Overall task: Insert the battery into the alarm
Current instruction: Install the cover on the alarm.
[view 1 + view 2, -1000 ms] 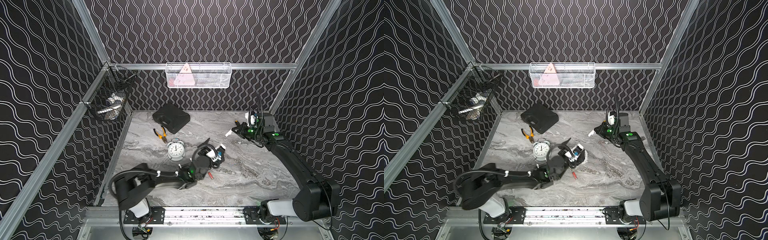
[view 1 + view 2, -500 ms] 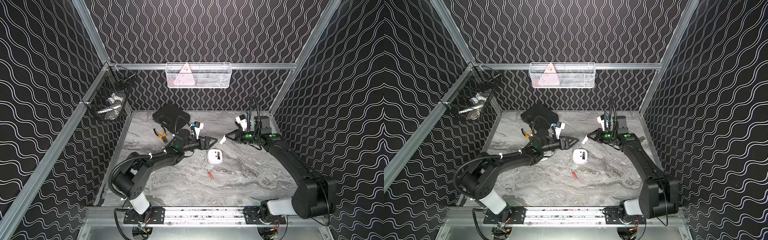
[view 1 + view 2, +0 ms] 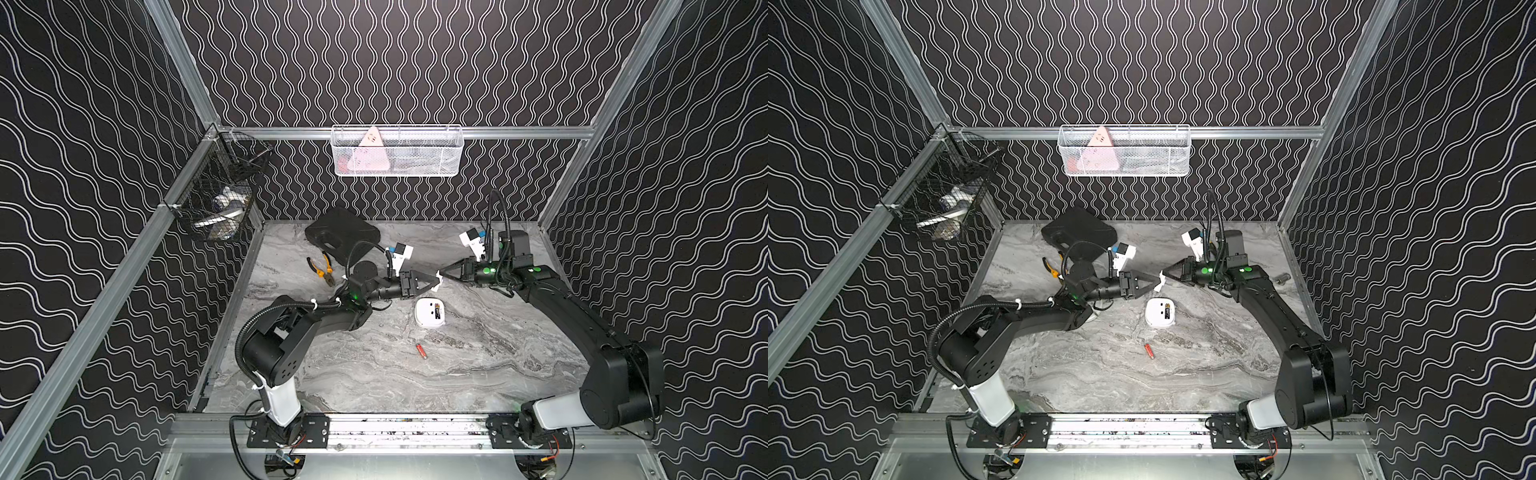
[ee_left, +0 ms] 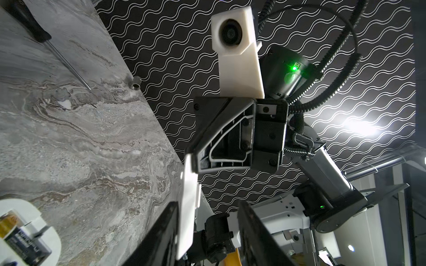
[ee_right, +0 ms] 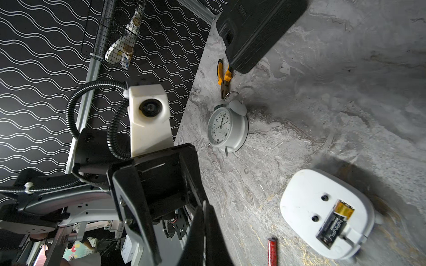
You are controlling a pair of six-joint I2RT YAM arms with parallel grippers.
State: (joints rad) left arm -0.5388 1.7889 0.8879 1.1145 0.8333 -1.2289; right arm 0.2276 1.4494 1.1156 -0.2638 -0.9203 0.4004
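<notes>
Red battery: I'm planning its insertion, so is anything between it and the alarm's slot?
Nothing lies on the table between the red battery and the alarm, but a black battery already sits in it.

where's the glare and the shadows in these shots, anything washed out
Left wrist view: a light spot blooms white on the patterned wall, and the white cover looks nearly washed out. Right wrist view: the alarm throws a dark shadow on the table, the corners dim, the battery label is legible. Both top views: even light, sharp.
</notes>
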